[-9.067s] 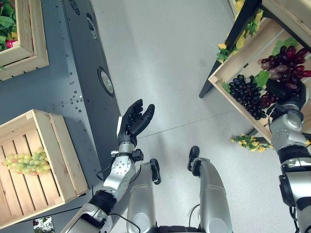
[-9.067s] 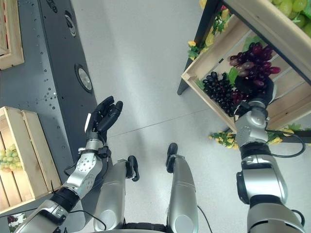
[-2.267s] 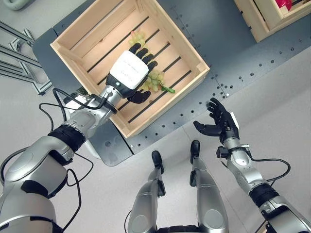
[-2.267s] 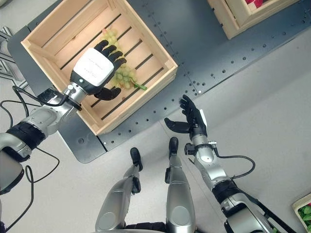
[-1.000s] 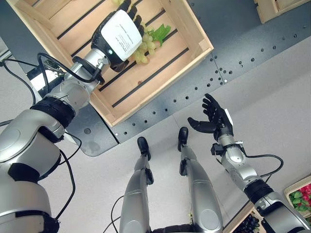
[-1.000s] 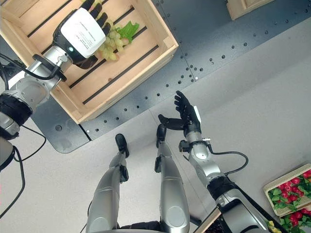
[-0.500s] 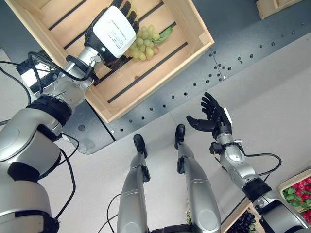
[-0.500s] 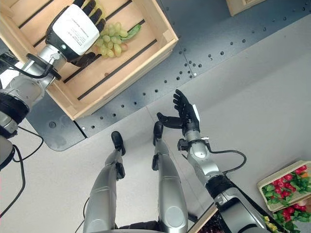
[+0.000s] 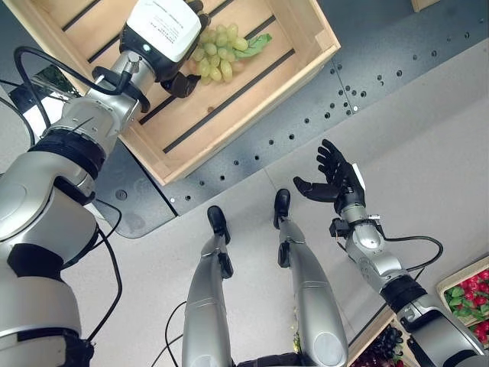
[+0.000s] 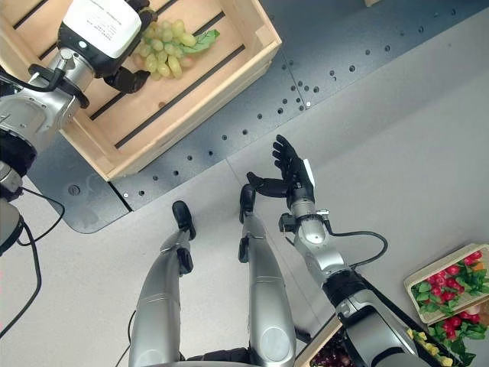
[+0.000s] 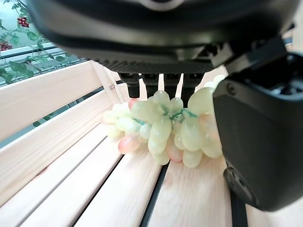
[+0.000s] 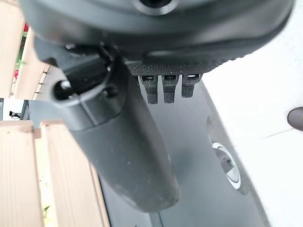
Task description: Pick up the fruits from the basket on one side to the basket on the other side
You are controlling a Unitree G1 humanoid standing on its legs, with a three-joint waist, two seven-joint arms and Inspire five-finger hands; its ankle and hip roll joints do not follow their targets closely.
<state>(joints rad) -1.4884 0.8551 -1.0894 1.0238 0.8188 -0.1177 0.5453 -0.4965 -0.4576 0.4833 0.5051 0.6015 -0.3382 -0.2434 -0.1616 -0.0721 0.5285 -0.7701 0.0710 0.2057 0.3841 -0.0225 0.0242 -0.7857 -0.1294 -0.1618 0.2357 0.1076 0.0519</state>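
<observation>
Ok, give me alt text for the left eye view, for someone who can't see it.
The robot's left hand is open at a bunch of green grapes inside a slatted wooden crate. Its right hand hangs open and empty above the grey floor, well apart from the crate.

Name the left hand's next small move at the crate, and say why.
Probably close its fingers: the left hand is open at the green grapes, which rest on the slats inside the wooden crate. The right hand waits open over the floor.
</observation>
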